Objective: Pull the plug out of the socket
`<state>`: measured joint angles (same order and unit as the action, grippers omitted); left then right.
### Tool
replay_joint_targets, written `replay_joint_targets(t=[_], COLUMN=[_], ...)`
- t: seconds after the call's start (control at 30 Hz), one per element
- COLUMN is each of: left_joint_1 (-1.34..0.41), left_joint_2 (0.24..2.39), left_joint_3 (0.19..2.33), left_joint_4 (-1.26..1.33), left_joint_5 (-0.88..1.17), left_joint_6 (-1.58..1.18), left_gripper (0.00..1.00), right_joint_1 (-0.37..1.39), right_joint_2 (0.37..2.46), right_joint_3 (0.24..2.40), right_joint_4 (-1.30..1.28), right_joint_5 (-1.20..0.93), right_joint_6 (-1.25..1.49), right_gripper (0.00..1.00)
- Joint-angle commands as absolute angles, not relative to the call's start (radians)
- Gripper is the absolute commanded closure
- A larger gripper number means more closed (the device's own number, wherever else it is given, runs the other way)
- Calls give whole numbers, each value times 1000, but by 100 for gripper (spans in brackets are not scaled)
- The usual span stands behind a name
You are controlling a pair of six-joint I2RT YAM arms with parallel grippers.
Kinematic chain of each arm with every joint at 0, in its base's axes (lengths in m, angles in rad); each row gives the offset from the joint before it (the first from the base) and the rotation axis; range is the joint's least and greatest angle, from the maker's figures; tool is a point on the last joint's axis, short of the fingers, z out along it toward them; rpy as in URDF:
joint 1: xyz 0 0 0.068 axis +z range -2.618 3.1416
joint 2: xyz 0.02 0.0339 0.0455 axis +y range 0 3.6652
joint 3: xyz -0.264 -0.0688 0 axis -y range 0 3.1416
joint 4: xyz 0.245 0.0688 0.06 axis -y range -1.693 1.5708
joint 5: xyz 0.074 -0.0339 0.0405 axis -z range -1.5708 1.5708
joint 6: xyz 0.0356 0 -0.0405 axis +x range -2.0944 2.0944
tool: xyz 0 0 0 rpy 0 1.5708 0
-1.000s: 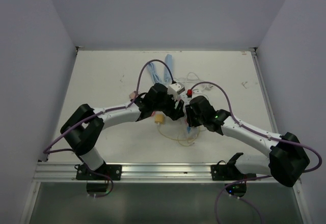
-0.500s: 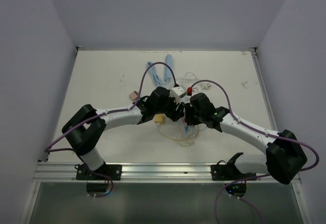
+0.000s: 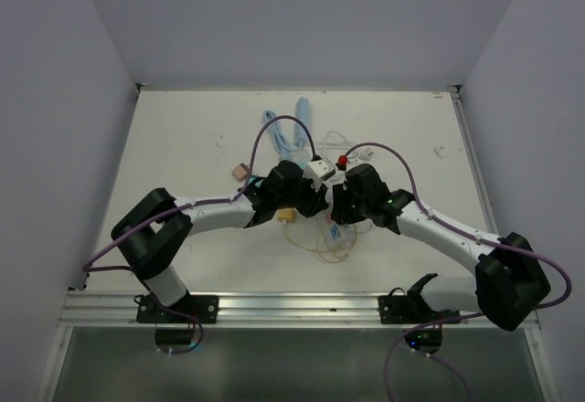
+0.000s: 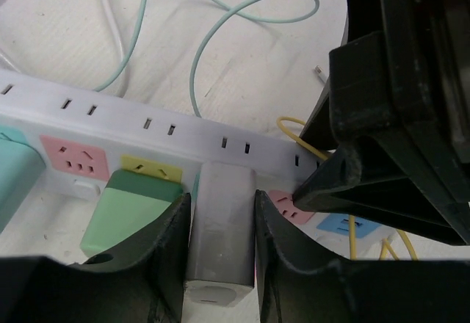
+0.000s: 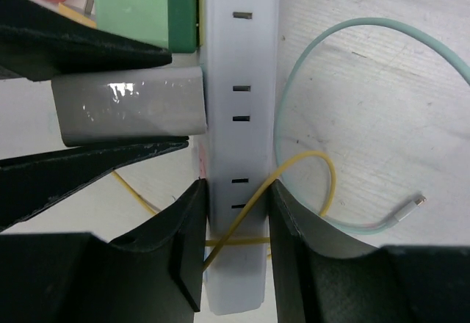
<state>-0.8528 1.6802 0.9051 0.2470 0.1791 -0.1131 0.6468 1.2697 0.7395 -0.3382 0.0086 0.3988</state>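
at table (image 3: 183,146) centre: left gripper (image 4: 220,224) fingers pinch grey plug (image 4: 219,213) sides; right gripper (image 5: 236,224) fingers clamp socket (image 5: 239,81) end. plug seated, not yet pulled; pull remains.

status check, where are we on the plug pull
Left gripper jaws shut on grey plug, seated in socket. Right gripper jaws clamped on socket end. Yellow cable crosses socket between right jaws; green plug tight alongside.

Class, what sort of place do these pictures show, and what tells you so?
Probably a robotics lab test cell: two arms bolted to a rail, a white table boxed in by plain walls, and a power strip among loose cables.
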Motion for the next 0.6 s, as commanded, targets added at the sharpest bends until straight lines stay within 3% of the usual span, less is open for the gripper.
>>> replay_joint_targets(t=[0.0, 0.17, 0.27, 0.57], left_joint_1=[-853, -851, -851, -851], left_joint_2=[1703, 1674, 1638, 1546], left_joint_3=[871, 841, 815, 830], left_joint_4=[187, 212, 239, 198], left_joint_5=[175, 175, 167, 207], left_joint_6=[-109, -107, -107, -104], left_gripper=[69, 99, 100, 100], right_joint_1=[641, 635, 634, 623], right_joint_2=[1255, 1275, 1282, 1296], right_joint_3=[753, 750, 749, 756], right_joint_4=[-258, -244, -239, -399], right_joint_5=[-60, -78, -80, 256], right_joint_6=[413, 420, 420, 324], right_gripper=[97, 91, 100, 100])
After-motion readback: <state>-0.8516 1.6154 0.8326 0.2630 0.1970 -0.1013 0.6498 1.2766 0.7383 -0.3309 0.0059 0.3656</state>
